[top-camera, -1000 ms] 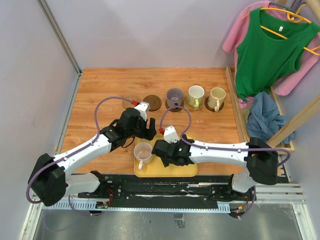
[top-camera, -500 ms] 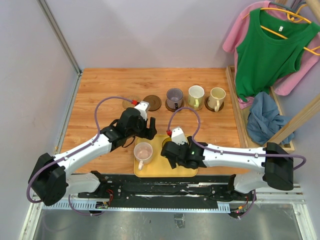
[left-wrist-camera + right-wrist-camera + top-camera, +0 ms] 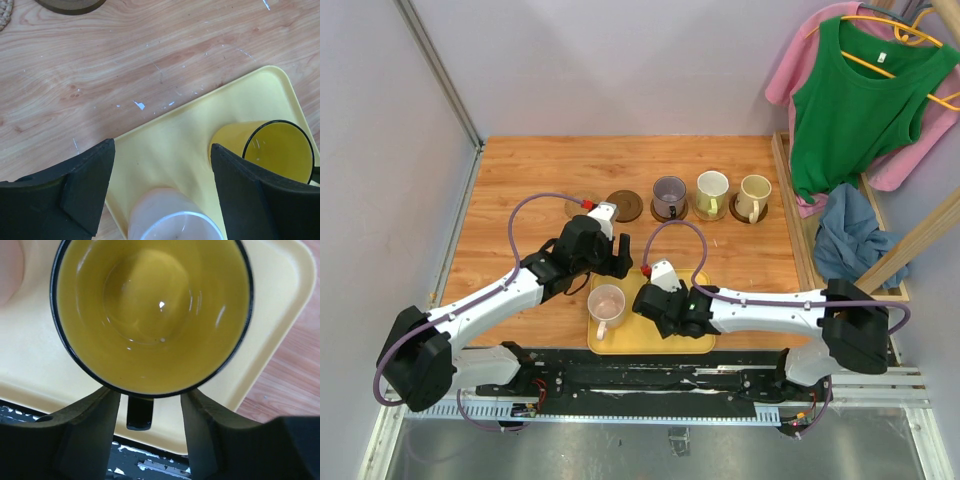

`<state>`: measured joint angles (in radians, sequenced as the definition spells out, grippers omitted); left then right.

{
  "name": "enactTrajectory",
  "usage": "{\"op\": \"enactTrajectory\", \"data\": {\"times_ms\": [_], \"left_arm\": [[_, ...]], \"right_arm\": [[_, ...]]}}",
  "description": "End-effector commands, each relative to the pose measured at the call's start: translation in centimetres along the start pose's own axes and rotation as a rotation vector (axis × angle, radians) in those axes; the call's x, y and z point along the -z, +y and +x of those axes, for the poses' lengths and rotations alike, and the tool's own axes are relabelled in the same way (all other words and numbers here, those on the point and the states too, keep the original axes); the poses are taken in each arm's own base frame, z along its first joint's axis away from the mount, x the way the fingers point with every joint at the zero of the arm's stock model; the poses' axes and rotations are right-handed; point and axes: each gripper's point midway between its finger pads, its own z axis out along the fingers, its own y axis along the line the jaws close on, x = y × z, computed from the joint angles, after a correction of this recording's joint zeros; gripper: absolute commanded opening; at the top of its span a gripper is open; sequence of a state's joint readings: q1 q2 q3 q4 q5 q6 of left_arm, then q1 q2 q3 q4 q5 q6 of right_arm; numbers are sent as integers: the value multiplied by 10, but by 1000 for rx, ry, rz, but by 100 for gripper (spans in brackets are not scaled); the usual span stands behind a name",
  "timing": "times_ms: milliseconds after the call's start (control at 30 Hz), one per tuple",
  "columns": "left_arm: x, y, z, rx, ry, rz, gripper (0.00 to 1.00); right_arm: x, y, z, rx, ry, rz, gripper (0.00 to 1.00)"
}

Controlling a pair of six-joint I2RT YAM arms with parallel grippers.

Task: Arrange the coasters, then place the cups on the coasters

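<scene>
Top external view: left gripper (image 3: 616,263) hangs spread above the yellow tray (image 3: 622,344) near the pink cup (image 3: 607,302), while right gripper (image 3: 150,399) straddles the handle of the yellow cup (image 3: 150,315) on that tray, fingers apart from it.

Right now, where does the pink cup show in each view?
Top external: pink cup, on the left part of the yellow tray.
Left wrist: bottom edge, centre, only its top showing.
Right wrist: pinkish blur at the top-left corner, probably it.
Shared landmark: the yellow tray under it.
</scene>
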<state>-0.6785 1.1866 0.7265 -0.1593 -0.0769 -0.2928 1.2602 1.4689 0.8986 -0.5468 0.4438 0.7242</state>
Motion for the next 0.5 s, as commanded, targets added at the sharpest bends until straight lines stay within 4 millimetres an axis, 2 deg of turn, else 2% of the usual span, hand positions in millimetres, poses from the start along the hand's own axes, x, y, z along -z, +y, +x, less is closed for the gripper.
{"op": "enactTrajectory", "data": {"times_ms": [0,67,133,267,400,467], "left_arm": [[1,2,0,-7,-11,-18,82],[2,4,1,-8,-11,-23,82],[2,5,2,-10,-7,-30,82],[2,8,3,-13,-5,-42,82],[4,10,2,-17,-12,-53,82],[5,11,1,-19,-18,-59,82]], "right_arm": [[-7,8,-6,-18,12,-31,50],[-9,9,-7,-19,15,-34,44],[-11,9,-7,-18,22,-32,33],[-12,10,-9,-26,27,-34,2],[-5,9,-18,-35,3,-36,1],[1,6,-29,-39,-23,-22,1]]}}
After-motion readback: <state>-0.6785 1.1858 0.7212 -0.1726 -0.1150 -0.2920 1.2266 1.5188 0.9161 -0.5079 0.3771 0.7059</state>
